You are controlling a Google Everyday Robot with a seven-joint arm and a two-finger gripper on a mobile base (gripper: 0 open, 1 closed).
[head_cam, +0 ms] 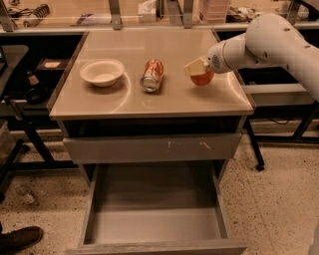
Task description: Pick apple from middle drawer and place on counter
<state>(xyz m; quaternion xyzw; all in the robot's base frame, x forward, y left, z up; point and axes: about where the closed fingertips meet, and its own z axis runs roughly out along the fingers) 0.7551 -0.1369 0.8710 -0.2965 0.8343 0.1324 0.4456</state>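
Note:
The apple (203,79), small and red-orange, is at the right side of the beige counter (124,99), low over its surface. My gripper (196,67) reaches in from the right on a white arm, and its cream fingers (192,66) are closed on the apple's top and left side. I cannot tell whether the apple touches the counter. The middle drawer (154,224) is pulled open below, and its grey floor is bare.
A white bowl (101,72) and a dented red-orange soda can (152,74) sit on the counter left of the apple. A shut grey drawer front (154,148) with white scuffs is above the open drawer. A cluttered bench (149,12) runs behind. A shoe (20,238) is at the bottom left.

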